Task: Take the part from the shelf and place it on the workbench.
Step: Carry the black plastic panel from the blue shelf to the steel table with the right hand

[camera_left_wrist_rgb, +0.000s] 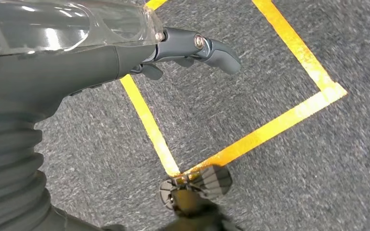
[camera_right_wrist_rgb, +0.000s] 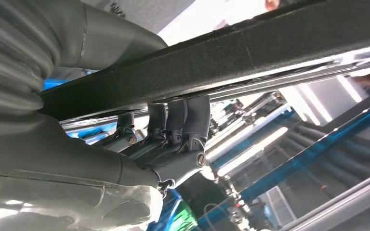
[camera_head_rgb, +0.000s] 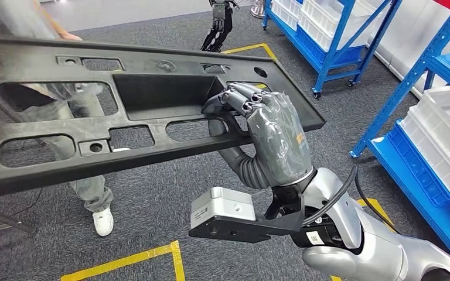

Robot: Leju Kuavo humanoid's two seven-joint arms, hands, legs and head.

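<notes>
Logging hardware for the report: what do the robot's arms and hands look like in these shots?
Right hand: glossy grey shell, dark segmented fingers, small orange mark on its side, grey ribbed wrist boot. Silver forearm with a black cable and a white label; grey camera box on a black bracket. Left hand: clear glossy cover, grey body, ribbed cover, dark fingers.

Grey carpet floor (camera_head_rgb: 152, 205) marked with yellow tape lines (camera_head_rgb: 123, 260); blue steel shelving (camera_head_rgb: 351, 35) holding white bins (camera_head_rgb: 439, 146) at right.
</notes>
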